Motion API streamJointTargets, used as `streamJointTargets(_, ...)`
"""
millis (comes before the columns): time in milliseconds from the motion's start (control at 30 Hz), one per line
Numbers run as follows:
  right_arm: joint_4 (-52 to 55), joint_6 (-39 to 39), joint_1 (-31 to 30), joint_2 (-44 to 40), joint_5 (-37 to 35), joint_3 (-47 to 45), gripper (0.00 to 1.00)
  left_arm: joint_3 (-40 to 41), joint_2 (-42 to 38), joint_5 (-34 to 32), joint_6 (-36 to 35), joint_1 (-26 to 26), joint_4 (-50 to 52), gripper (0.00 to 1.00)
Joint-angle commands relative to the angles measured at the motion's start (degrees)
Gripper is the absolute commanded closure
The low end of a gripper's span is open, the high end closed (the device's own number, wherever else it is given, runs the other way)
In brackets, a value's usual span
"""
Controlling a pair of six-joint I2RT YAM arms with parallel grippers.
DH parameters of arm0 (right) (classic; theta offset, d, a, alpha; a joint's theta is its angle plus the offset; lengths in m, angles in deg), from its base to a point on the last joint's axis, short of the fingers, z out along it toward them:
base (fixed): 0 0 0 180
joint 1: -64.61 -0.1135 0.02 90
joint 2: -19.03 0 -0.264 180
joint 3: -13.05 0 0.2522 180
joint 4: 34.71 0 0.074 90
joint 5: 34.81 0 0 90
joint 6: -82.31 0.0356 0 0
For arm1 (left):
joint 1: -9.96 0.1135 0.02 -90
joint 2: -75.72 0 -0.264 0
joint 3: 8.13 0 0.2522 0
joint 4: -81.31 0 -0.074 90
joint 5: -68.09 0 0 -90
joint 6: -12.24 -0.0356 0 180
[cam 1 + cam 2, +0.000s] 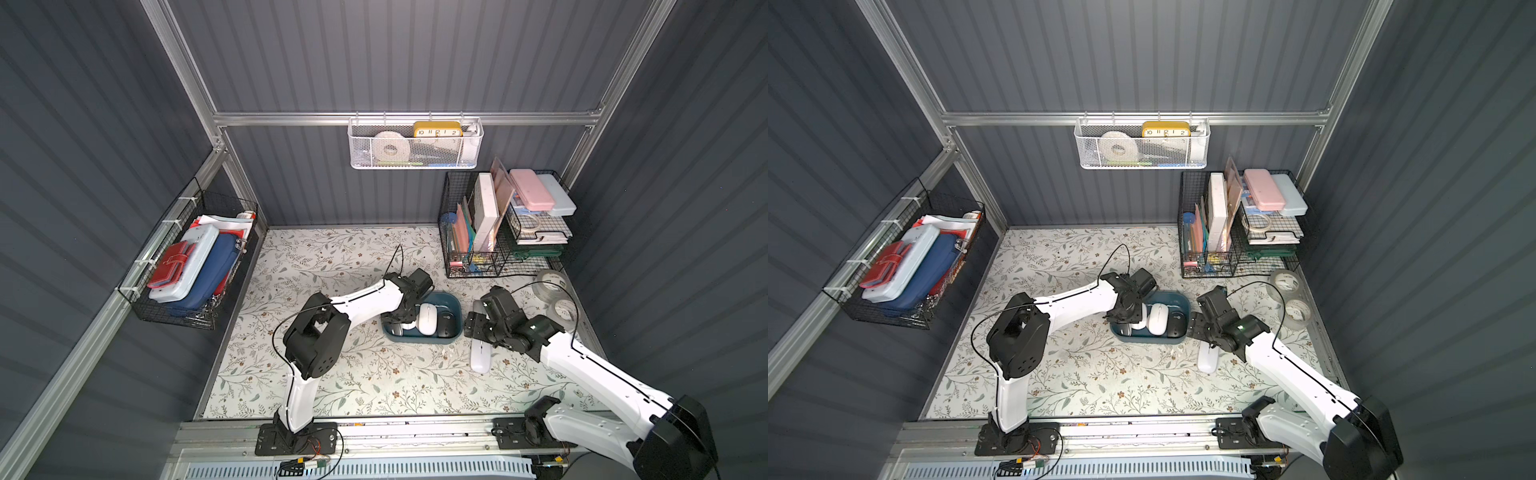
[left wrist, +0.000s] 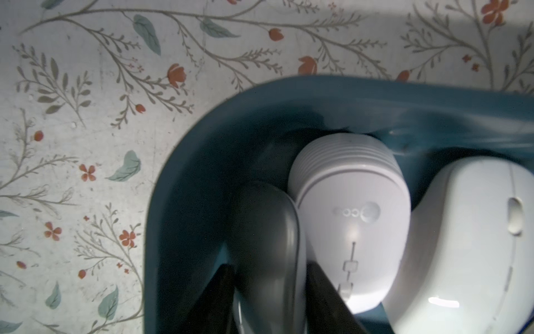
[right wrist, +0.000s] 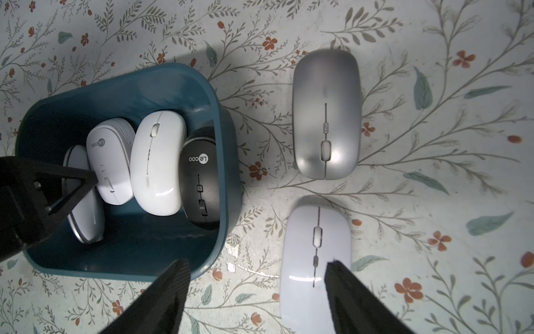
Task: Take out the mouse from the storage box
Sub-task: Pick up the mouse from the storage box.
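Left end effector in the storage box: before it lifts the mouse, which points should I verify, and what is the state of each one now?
1. The left end effector straddles only one mouse, the grey mouse: ok.
2. Its fingers are firmly closed on that mouse: cannot tell.
3. The white Lecoo mouse is apart from the grip: not ok; it lies against the grey mouse, and one finger appears pressed beside it.
4. The storage box wall is not caught between the fingers: ok.
5. The right end effector is open, empty and outside the box: ok.
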Motion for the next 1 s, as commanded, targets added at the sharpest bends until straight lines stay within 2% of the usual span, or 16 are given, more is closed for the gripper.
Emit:
streamJointTargets(0,-1.05,-0.58,-0.23,0.11,0.03,-0.56,0.2,-1.25,1.32,-1.18,0.39,-0.55,2.36,0.62)
streamJointTargets(133,-1.2,-0.58,-0.25,0.05,-0.05,-0.35,0.2,-1.13,0.18,-3.11,0.88,-1.29,3.18,0.68)
streamJointTargets(367,-1.17,-0.67,-0.22,0.93,0.1,0.3,0.2,-1.13,-0.91,-5.56,1.2,-1.97,4.08,0.73)
streamJointTargets(633,-0.83,-0.61,-0.22,1.24,-0.32,0.58,0.19,-1.3,1.24,-5.71,1.69,-1.99,5.36,0.67)
streamJointTargets(967,-0.69,-0.42,-0.22,1.39,-0.76,0.23,0.18,-1.47,3.27,-5.26,1.5,-1.98,5.13,0.67)
